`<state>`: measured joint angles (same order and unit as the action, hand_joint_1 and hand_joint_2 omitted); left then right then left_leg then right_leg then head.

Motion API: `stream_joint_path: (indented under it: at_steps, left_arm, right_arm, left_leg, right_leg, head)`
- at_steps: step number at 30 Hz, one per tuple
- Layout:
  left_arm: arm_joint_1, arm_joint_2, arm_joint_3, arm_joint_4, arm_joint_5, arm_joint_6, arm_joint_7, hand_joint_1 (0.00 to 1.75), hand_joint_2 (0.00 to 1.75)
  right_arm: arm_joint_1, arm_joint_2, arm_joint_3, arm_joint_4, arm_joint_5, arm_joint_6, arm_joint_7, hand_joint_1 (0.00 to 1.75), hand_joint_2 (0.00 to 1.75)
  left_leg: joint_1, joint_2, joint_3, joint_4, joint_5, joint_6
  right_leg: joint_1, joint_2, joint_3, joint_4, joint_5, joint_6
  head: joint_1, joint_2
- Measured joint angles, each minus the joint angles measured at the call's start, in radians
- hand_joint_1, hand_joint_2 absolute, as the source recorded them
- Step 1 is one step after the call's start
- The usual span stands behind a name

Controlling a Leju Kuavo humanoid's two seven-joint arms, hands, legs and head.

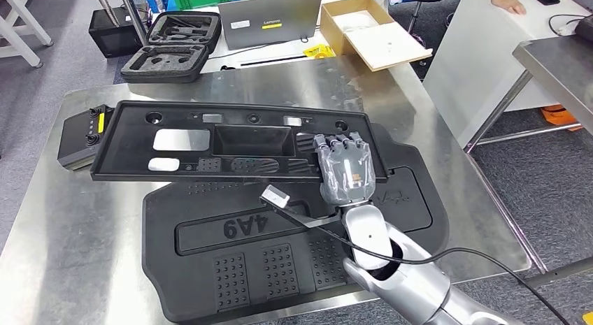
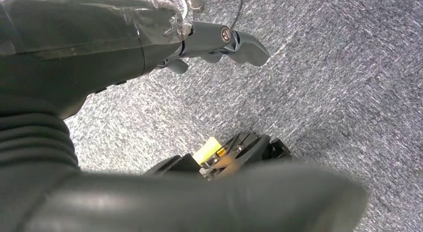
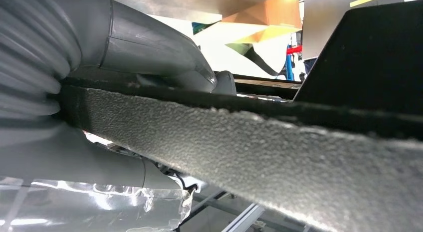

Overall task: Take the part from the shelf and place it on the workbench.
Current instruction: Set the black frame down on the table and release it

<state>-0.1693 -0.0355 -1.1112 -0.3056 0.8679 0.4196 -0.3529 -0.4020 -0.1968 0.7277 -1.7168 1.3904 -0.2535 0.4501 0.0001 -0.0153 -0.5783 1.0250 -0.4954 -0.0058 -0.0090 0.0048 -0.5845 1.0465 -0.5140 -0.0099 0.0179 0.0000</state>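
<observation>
The long flat black moulded plastic panel (image 1: 231, 142), pierced with rectangular cut-outs and a deep central pocket, is seen held up above the steel workbench (image 1: 84, 227), its near edge overlapping the large black textured mat marked 6A9 (image 1: 280, 230) that sits nearer the robot. The right hand (image 1: 344, 170) is laid over the panel's right end; in the right wrist view the thumb (image 3: 149, 47) is seen on 1 face of the panel's grainy edge (image 3: 279, 157) and the rest of the hand on the other, so the panel is judged to be gripped at that end. The left hand (image 2: 219, 42) is seen hanging above grey carpet, fingers curled with nothing in them.

The panel is judged light for its size, stiff but thin, and likely to flex or swing when lifted by 1 end alone. The matt, pebbled surface should give fair friction. The plain border beside the cut-outs is judged the best place for a grip, since the thin ribs around the openings could crack.

Beyond the panel's left end, a black controller with a yellow stripe (image 1: 82, 135) rests on the workbench. Farther off, an open black foam-lined case (image 1: 171, 45), a grey laptop (image 1: 269, 19) and an open cardboard box (image 1: 370, 31) are seen.
</observation>
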Motion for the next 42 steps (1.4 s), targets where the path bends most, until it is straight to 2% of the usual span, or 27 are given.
stream_joint_path:
  at_steps: [7,14,23,29,42]
  left_arm:
    - [0.000,0.000,0.000,0.000,0.000,0.000,0.001,0.00,0.00]
    - [-0.001,0.000,0.000,-0.002,-0.010,-0.001,0.019,0.00,0.00]
    - [-0.001,0.000,0.000,-0.008,-0.012,-0.002,0.029,0.00,0.00]
    - [-0.001,0.000,0.000,-0.008,-0.012,-0.004,0.031,0.00,0.00]
    - [-0.001,0.001,0.000,-0.008,-0.019,-0.011,0.031,0.00,0.00]
  right_arm:
    - [-0.013,0.000,0.007,0.030,0.001,0.007,0.011,1.75,1.75]
    - [-0.042,-0.001,0.008,0.087,-0.008,0.068,0.076,1.75,1.75]
    - [-0.053,-0.006,0.007,0.170,-0.022,0.112,0.087,1.75,1.75]
    - [-0.051,-0.029,0.004,0.213,-0.044,0.143,0.093,1.75,1.75]
    - [-0.035,-0.083,-0.012,0.236,-0.074,0.139,0.100,1.75,1.75]
  left_leg:
    - [0.000,0.000,0.000,0.000,-0.001,-0.001]
    - [0.000,0.000,0.001,0.000,-0.001,-0.001]
    - [0.000,0.000,0.002,0.000,-0.001,-0.001]
    - [0.000,0.000,0.002,0.000,-0.001,-0.001]
    - [0.000,0.000,0.003,0.000,-0.001,-0.001]
  right_leg:
    - [0.000,0.000,0.001,-0.001,0.000,0.000]
    - [0.000,0.000,0.001,-0.001,0.000,0.000]
    - [0.000,0.000,0.002,-0.002,0.000,0.000]
    - [0.000,0.000,0.002,-0.002,0.000,0.000]
    - [0.000,0.000,0.002,-0.002,0.000,0.000]
  head:
    - [0.000,0.000]
    - [0.000,0.000]
    - [0.000,0.000]
    - [0.000,0.000]
    - [0.000,0.000]
